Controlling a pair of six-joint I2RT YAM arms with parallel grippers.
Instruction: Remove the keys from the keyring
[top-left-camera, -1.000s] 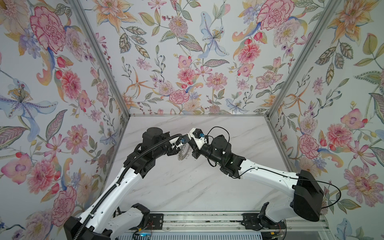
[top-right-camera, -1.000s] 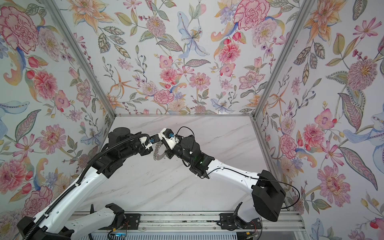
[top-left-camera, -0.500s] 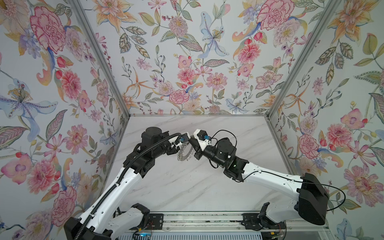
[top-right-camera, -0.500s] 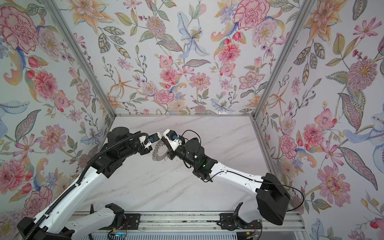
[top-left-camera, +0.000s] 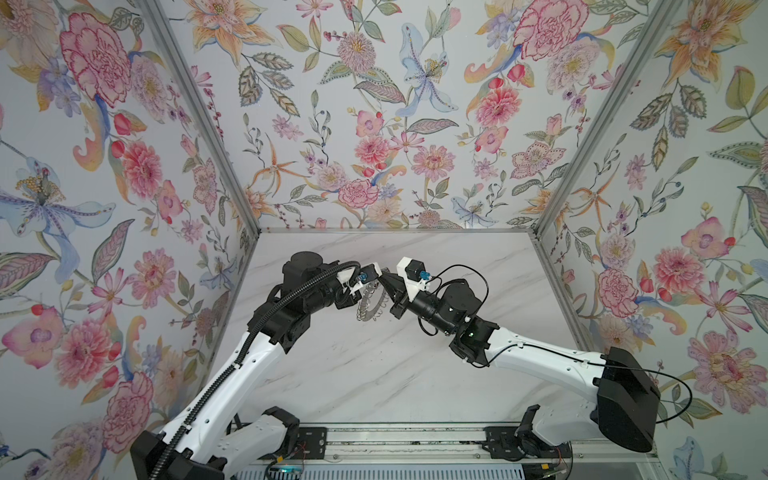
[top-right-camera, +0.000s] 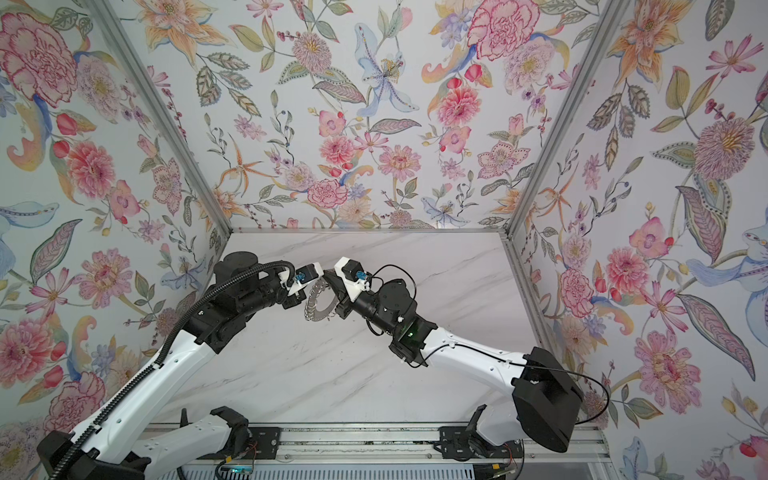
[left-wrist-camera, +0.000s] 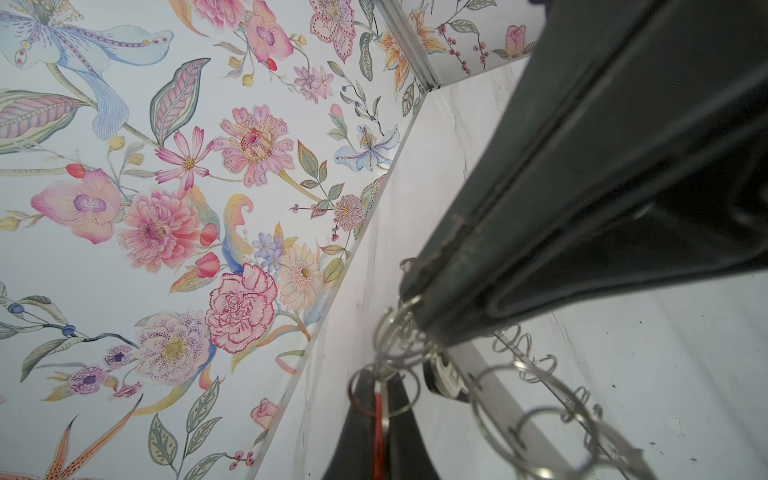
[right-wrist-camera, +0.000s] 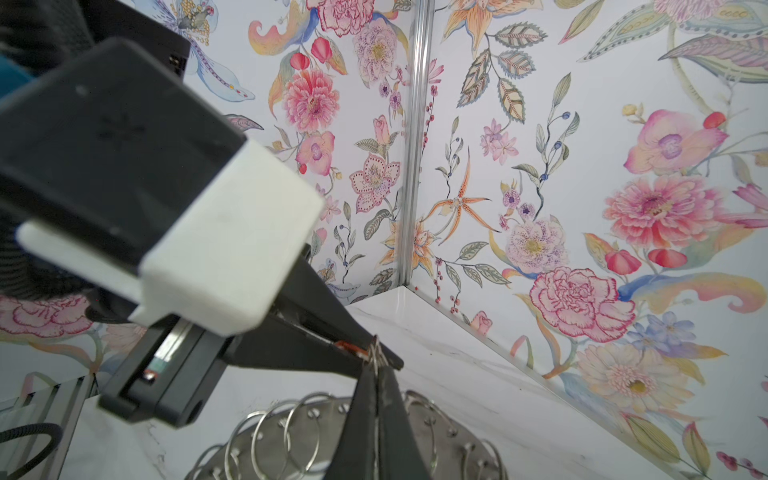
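Note:
The keyring (top-left-camera: 371, 303) (top-right-camera: 319, 301), a flat silver ring edged with wire loops, hangs tilted above the marble table between both arms. In the left wrist view my left gripper (left-wrist-camera: 379, 378) is shut on the orange-red fob (left-wrist-camera: 379, 432), whose small split ring circles the fingertips. A black-rimmed tag (left-wrist-camera: 442, 374) hangs just beside it. My right gripper (right-wrist-camera: 376, 365) is shut on thin wire loops at the keyring's (right-wrist-camera: 332, 436) rim, tip to tip with the left fingers (right-wrist-camera: 316, 353). In both top views the two grippers meet above the ring, left (top-left-camera: 376, 276) and right (top-left-camera: 388, 284).
Floral walls enclose the marble table (top-left-camera: 374, 374) on the left, back and right. The metal rail (top-left-camera: 395, 444) with both arm bases runs along the front edge. The right arm's cable (top-left-camera: 457, 274) loops above its wrist.
The right arm's wrist and forearm have swung a little to the right. The left camera end has risen slightly. Both grips have held and the ring has stayed between them.

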